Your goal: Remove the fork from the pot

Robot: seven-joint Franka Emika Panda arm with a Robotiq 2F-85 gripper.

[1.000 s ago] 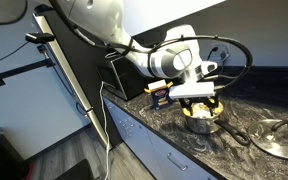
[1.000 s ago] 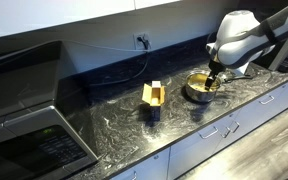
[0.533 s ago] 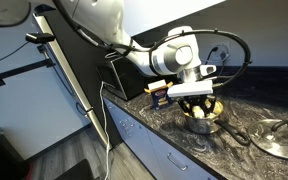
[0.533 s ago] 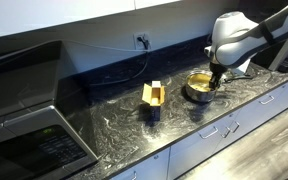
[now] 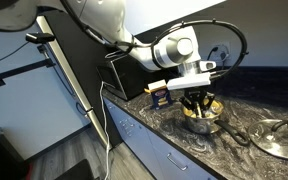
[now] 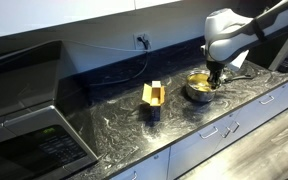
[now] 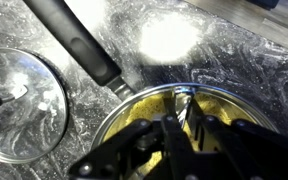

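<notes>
Gleaming dark marbled countertop [image 6: 104, 125] under pot [image 6: 197, 88]; white drawers [image 6: 216, 137] below; hand [image 7: 189, 122] clenched on fork [image 7: 188, 100].

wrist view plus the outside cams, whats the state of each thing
pot: upright on the counter, uncovered
fork: upright in the pot, pinched by the gripper
gripper: shut on the fork
lid: flat on the counter, off the pot, knob up
dark blue box: standing, top open

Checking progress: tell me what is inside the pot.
In the wrist view the pot holds the fork, its shiny end pinched by the gripper. The gripper covers the pot's floor and the rest of the fork.
</notes>
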